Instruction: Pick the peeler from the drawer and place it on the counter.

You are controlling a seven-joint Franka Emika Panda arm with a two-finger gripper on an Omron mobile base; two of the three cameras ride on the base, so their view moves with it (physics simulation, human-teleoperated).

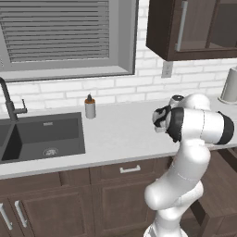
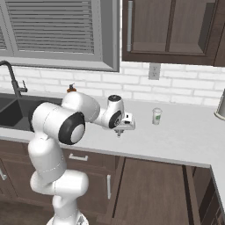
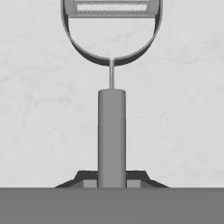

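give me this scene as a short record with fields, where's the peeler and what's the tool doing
peeler: handle between the tool's fingers, head pointing away over pale counter
tool: shut on the peeler, above the counter
counter: pale grey-white slab
drawer: open below the counter edge, brown interior
cup: upright on the counter, right of the tool, apart from it
sink: dark, set in the counter

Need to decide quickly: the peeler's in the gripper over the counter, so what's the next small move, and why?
Probably lower it a little, then open. The gripper is shut on the peeler handle, with pale counter beneath it, left of the cup. Contact isn't visible, so ease down first.
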